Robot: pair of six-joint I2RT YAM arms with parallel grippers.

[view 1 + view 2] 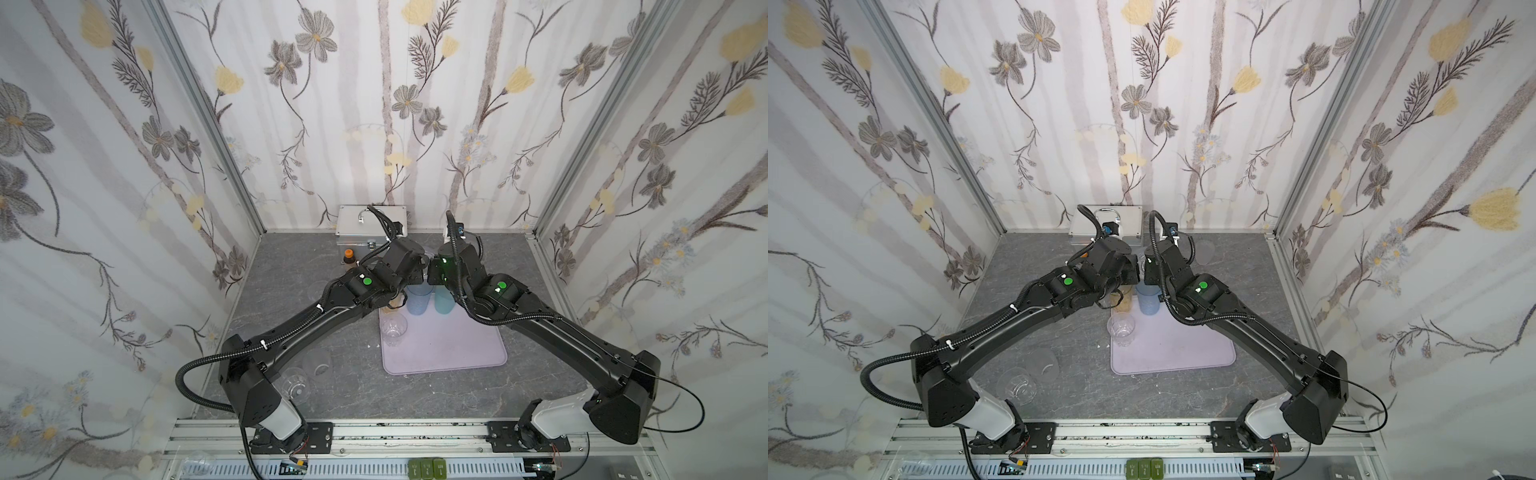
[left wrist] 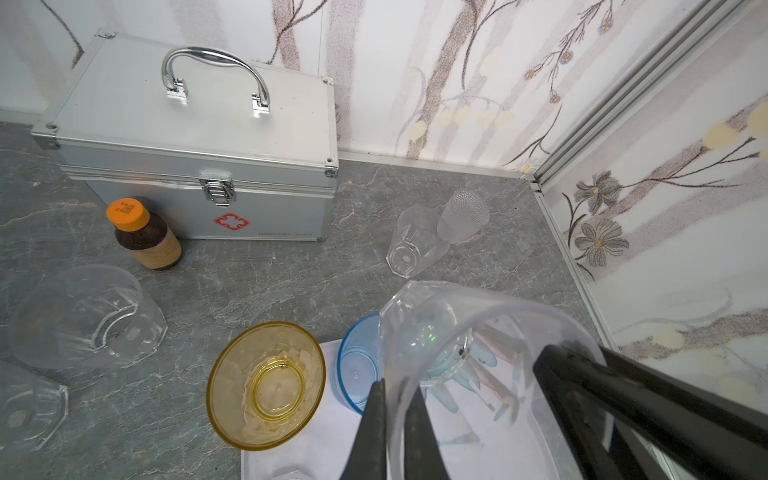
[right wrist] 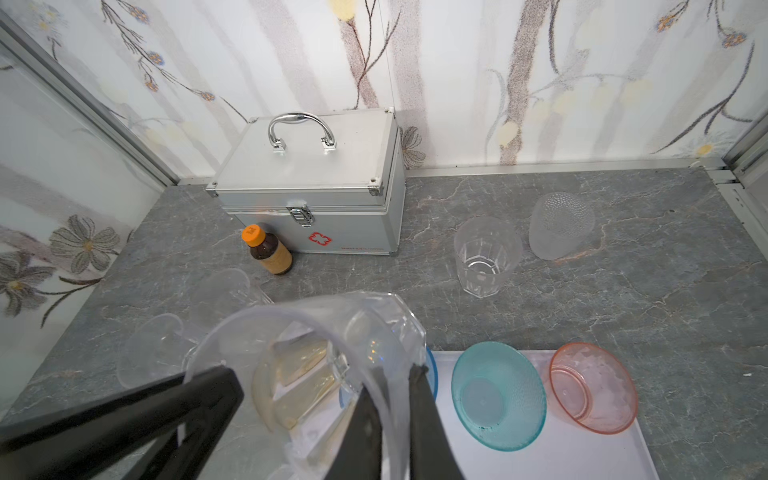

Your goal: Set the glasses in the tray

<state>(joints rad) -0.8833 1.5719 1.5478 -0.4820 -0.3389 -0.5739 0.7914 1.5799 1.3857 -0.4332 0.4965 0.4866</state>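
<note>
Black fingers of the left tool [image 2: 395, 392] sit nearest the lens, pinched shut on one side of the rim of a clear faceted glass [image 2: 428, 332]. The right tool [image 3: 390, 386] is clamped on the opposite side of the same rim, so both grip one glass. It hangs tilted, mouth toward the wrists, above the far left corner of the tray [image 1: 449, 345].

This looks like a handover or a shared carry. To do it well, only one tool should let go, and only once the other pinch is sure, since a thin slick wall can swing or slip. Then the glass wants turning upright and lowering onto the bare near part of the tray.

Two clear glasses [image 1: 316, 363] sit on the bench [image 1: 353, 395] by the left arm's base. Another pair [image 2: 83, 316] sits nearer the brown bottle [image 2: 143, 235], which stands just in front of the silver case [image 2: 195, 137]. None of these is in the way.

A short clear glass [image 1: 394, 328] sits by the tray's left rim. The amber glass [image 2: 266, 382] is at the far left corner, though I cannot tell if it is wholly inside. Beside it come the blue glass [image 2: 357, 370], teal glass [image 3: 498, 395] and pink glass [image 3: 594, 388]. Amber and blue lie right beneath the held glass and seem likeliest to be knocked.

Far right on the bench are a clear tumbler [image 3: 486, 255] and a frosted glass [image 3: 561, 230].
</note>
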